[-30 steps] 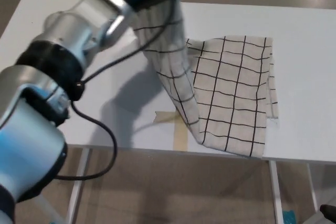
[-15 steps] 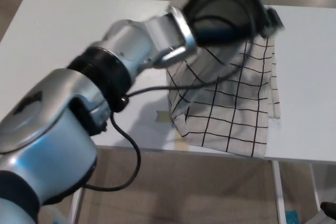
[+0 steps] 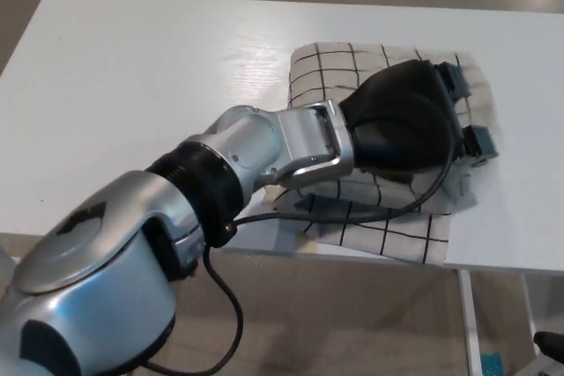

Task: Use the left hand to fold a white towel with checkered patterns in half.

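Only the head view to go on here, so it's a short tour. The left hand (image 3: 407, 125) is reaching way across the white table (image 3: 132, 85) and held sideways above the checkered towel (image 3: 339, 72), which is sitting near the table's right front edge. The towel is looking like a compact doubled-up stack now, with a grid-lined layer showing behind the hand and another strip poking out under the wrist toward the table edge, so my guess is the fold is basically made and the hand is held above the right side.

As for the fingers, honestly I can't tell. The back of the hand is covering them, and only a couple of tips are peeking out on the far right side, so whether they're pinching cloth or just hovering over it is hidden.

The silver forearm (image 3: 264, 151) is passing above the towel's left part, with its black cable (image 3: 352, 214) trailing over the cloth.

The right hand is just showing at the bottom right corner.
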Controlling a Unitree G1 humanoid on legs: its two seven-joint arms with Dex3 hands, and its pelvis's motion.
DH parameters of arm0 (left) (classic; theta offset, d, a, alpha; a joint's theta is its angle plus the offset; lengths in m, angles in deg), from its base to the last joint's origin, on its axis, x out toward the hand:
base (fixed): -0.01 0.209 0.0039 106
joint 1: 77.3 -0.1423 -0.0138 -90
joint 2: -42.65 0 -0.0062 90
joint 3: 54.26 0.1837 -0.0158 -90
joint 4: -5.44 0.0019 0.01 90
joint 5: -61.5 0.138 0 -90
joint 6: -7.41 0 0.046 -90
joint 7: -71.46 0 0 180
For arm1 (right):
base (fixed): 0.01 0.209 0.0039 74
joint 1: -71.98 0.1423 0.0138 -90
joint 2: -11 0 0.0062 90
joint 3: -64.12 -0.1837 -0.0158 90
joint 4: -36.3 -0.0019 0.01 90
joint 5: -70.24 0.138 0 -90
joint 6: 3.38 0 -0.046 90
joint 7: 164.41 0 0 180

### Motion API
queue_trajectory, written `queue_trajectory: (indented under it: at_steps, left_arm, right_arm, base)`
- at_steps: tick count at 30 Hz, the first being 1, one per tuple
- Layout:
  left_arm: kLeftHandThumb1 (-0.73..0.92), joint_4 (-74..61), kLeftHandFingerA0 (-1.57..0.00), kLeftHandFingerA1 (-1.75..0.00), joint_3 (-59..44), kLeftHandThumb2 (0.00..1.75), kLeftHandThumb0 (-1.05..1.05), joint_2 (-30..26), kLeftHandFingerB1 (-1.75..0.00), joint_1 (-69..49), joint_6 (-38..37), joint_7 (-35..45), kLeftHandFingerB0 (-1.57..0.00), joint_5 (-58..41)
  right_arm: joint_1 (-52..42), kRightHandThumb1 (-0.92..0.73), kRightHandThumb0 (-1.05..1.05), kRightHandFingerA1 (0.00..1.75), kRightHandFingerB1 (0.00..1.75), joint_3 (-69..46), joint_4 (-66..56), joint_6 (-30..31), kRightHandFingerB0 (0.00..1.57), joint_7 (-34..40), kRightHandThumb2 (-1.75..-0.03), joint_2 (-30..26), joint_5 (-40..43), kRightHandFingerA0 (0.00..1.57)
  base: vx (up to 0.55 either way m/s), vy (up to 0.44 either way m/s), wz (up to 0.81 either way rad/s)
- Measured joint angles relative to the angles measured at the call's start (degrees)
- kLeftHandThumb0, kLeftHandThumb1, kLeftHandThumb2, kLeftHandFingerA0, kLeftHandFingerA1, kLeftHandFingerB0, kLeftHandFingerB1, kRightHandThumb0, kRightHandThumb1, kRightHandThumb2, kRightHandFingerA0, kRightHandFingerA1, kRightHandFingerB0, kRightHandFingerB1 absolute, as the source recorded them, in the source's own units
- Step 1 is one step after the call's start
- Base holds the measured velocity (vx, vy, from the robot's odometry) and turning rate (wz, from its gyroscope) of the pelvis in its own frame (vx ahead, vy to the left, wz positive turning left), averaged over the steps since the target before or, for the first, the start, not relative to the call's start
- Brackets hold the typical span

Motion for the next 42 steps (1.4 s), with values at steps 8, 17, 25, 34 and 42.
queue_trajectory:
  at_steps: [8, 17, 25, 34, 42]
  left_arm:
    - [0.62, -1.51, 0.00, 0.00, -1.49, 0.62, -1.00, 0.48, -0.16, -0.30, 1.24, 7.51, 0.00, -1.09]
    - [0.64, -4.45, 0.00, 0.00, -4.84, 0.62, -0.99, 0.43, -0.15, -0.31, 2.85, 16.15, 0.00, -3.21]
    - [0.53, -11.41, 0.00, 0.00, -11.94, 0.96, -0.91, -0.84, -0.16, -0.29, 3.89, 23.76, 0.00, -7.64]
    - [0.52, -22.36, 0.00, -0.07, -21.93, 0.95, -0.84, -4.93, -0.22, -0.51, 5.14, 30.19, 0.00, -15.05]
    - [0.51, -31.95, -0.03, -0.12, -30.76, 0.92, -0.81, -11.01, -0.31, -3.56, 6.41, 34.75, -0.04, -21.58]
  right_arm:
    - [0.55, -0.69, -0.27, 0.68, 0.55, 0.00, 0.00, 0.00, 0.83, 0.00, -0.60, 0.00, -0.10, 0.77]
    - [1.12, -0.70, -0.26, 0.75, 0.55, 0.00, 0.01, -0.01, 0.82, -0.01, -0.62, 0.00, -0.10, 0.77]
    - [1.14, -0.67, -0.24, 0.74, 0.56, -0.01, 0.01, 0.00, 0.82, -0.02, -0.60, 0.00, -0.09, 0.80]
    - [0.81, -0.69, -0.25, 0.76, 0.54, -0.07, 0.11, -0.01, 0.80, -0.08, -0.61, 0.00, -0.05, 0.72]
    - [0.02, -0.69, -0.26, 0.67, 0.53, -0.49, 0.36, -0.01, 0.72, -0.91, -0.61, 0.01, 0.36, 0.62]
  base:
    - [0.00, 0.000, 0.00]
    - [0.00, 0.000, 0.00]
    - [0.00, 0.000, 0.00]
    - [0.00, 0.000, 0.00]
    - [0.00, 0.000, 0.00]
